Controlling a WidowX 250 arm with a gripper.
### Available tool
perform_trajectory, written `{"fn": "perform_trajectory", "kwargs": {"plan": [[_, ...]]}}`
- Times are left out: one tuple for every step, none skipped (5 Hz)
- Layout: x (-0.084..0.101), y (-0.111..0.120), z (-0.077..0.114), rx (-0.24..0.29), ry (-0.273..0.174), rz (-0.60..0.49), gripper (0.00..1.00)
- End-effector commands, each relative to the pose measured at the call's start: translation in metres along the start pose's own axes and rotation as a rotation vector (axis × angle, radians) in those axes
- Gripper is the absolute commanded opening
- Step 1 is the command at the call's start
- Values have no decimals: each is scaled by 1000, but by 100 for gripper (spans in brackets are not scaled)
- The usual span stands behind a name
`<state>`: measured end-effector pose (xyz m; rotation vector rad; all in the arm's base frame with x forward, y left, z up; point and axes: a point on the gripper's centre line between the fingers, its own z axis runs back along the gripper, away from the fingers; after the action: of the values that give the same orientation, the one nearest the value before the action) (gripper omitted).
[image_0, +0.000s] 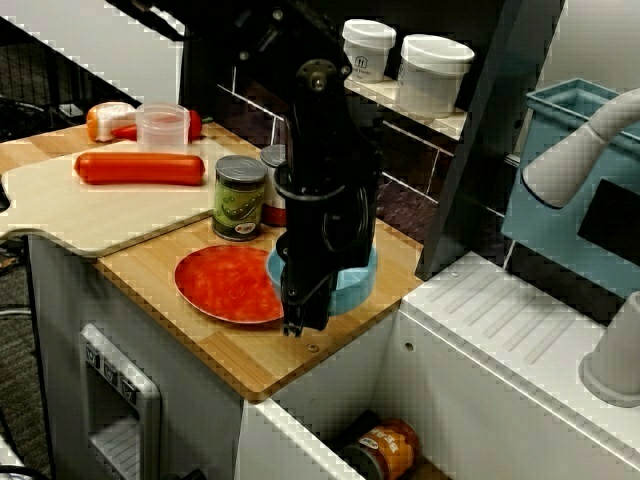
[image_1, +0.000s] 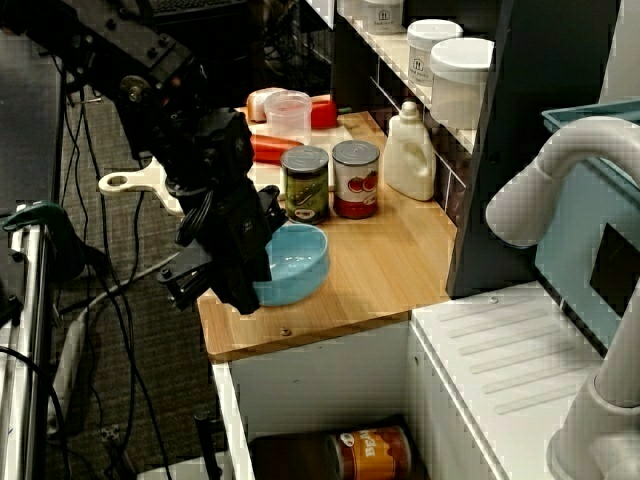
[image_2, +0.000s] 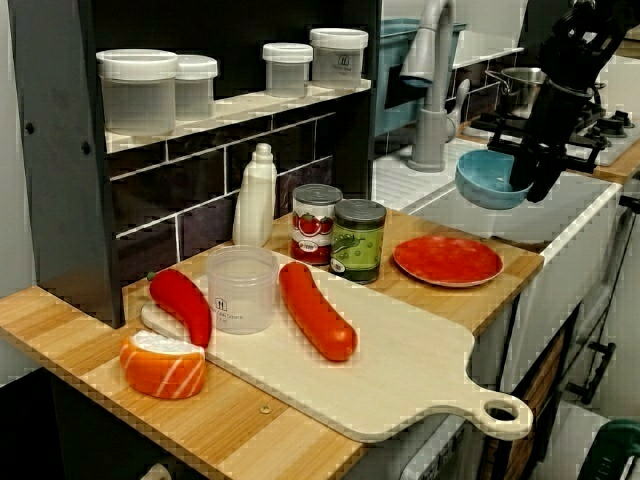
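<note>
The gripper (image_2: 522, 182) is clamped on the rim of the blue bowl (image_2: 482, 186), which is raised above the desk (image_2: 515, 268), right of the red plate (image_2: 447, 260). It looks like a mid-carry step. Any lowering calls for clearing the plate.

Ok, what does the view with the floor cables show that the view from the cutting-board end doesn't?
Only the floor-cables view shows the orange-labelled can lying in the open space below the counter. Only the cutting-board-end view shows the red plate, hidden behind the arm in the other. Both show the blue bowl gripped at its rim by the jaws, the green-labelled can, the tomato can and the white bottle.
</note>
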<state>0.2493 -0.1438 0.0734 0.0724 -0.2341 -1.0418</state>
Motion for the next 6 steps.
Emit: {"fn": "perform_trajectory", "kwargs": {"plan": [[19,-7,7,-14,-99,-66,0],[36,-13,9,-53,-98,-80,0],[56,-19,13,-73,-94,-89,0],[67,-25,10,-65,-82,-102,0],[79,-32,6,-61,-59,-122,0],[91,-36,-4,-59,-37,-137,0]]}}
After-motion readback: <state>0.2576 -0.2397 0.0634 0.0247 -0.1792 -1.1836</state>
